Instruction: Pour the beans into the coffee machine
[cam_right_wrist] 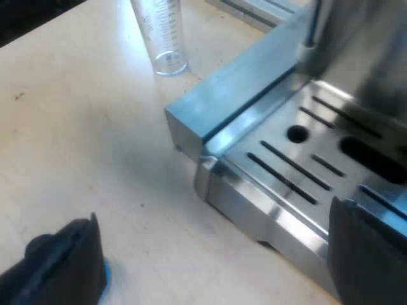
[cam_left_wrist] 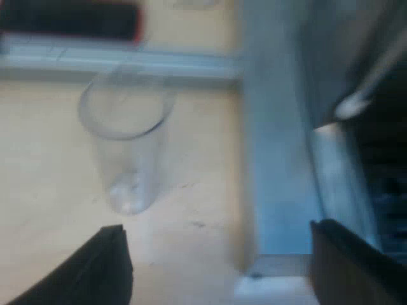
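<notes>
Measuring glass (cam_left_wrist: 127,136) (cam_right_wrist: 162,38): upright on the counter (cam_right_wrist: 82,127), just beside the espresso machine (cam_right_wrist: 254,82) and near the corner of its drip tray (cam_right_wrist: 286,165); nothing holds it.
Beans: none visible; the glass looks clear down to its base.
Left gripper (cam_left_wrist: 216,232): over the counter, near the glass, fingers (cam_left_wrist: 102,267) wide, nothing between them.
Right gripper (cam_right_wrist: 215,213): over the tray's corner, fingers wide, empty.
Progress: with the glass apparently empty and standing free, the pour looks finished, though this cannot be settled.
Hidden: the hopper, so beans inside it are unconfirmed.
Unclear: a blue-edged dark thing (cam_right_wrist: 102,274) beside one right finger, perhaps the tamper; a dark flat slab edged in red (cam_left_wrist: 76,19) beyond the glass.
</notes>
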